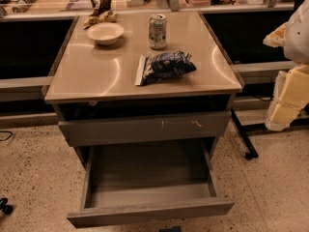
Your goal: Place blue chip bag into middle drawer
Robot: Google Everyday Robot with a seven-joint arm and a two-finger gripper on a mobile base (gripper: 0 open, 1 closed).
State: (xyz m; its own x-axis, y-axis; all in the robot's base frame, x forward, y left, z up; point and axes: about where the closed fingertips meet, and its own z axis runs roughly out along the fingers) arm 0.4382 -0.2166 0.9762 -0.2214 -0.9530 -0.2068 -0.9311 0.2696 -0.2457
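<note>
Gripper (288, 98) of mine hangs at the right edge, well apart from the blue chip bag (166, 65). It is open. The bag lies flat on the table top (96, 76), just near of the can (157, 31). The middle drawer (149, 212) is pulled out below.

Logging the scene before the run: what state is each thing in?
blue chip bag: lying flat on the counter
middle drawer: pulled open, empty
scratched drawer front: slightly open
soda can: upright
bowl: upright
end effector: at the right edge, off the bag
</note>
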